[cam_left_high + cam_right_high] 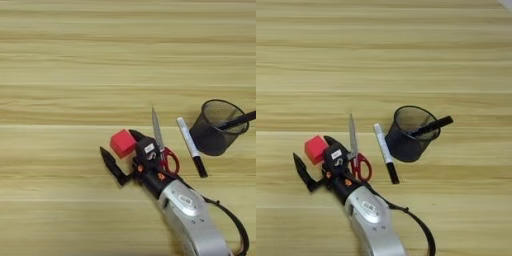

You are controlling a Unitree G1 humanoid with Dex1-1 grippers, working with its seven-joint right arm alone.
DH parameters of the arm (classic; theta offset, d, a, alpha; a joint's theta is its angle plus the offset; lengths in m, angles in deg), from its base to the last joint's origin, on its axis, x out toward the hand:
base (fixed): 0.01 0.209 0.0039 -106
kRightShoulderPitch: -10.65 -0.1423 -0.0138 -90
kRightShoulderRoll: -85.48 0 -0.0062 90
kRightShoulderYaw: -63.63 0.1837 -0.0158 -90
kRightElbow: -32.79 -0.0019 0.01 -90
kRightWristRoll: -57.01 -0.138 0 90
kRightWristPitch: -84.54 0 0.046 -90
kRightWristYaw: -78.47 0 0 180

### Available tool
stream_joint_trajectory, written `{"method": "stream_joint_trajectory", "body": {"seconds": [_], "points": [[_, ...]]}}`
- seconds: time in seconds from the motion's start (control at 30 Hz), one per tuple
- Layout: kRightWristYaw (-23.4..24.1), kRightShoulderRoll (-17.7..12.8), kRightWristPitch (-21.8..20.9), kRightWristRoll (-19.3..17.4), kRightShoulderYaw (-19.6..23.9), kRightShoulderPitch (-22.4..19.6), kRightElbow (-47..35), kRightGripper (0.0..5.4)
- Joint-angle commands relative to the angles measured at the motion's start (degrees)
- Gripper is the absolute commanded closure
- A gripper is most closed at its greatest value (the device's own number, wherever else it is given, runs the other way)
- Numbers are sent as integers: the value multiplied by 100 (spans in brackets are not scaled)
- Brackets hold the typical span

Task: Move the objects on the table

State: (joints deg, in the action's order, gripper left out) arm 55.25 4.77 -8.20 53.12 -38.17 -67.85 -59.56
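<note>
On the light tan wooden table [75, 60], the black mesh pen cup [406, 134] holding a black pen [432, 125] shows whole only in the right eye view; the right gripper [119, 149], fingers apart, straddles the small red cube [122, 143], beside red-handled scissors [159, 137] and the white marker [190, 145]

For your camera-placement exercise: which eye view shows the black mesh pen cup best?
The right eye view: the pen cup sits whole, mid-picture, with the dark pen leaning out of it fully visible. In the left eye view it sits near the right edge, where the pen's end is cut off.

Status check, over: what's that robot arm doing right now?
End effector open, fingers straddling the red cube, not closed on it. Scissors lying beside its wrist, marker further right. Mesh cup with a black pen stands clear.
</note>
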Motion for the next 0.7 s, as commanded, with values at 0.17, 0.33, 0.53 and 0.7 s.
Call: {"method": "stream_joint_trajectory", "body": {"seconds": [0.17, 0.33, 0.53, 0.7], "points": [[2, 52, -108, -113, 54, -263, -149, 128], [7, 59, -165, -125, 98, -315, -88, 184], [0, 65, -209, -108, 122, -339, -2, 248], [-13, 64, -257, -115, 154, -367, 90, 305]]}}
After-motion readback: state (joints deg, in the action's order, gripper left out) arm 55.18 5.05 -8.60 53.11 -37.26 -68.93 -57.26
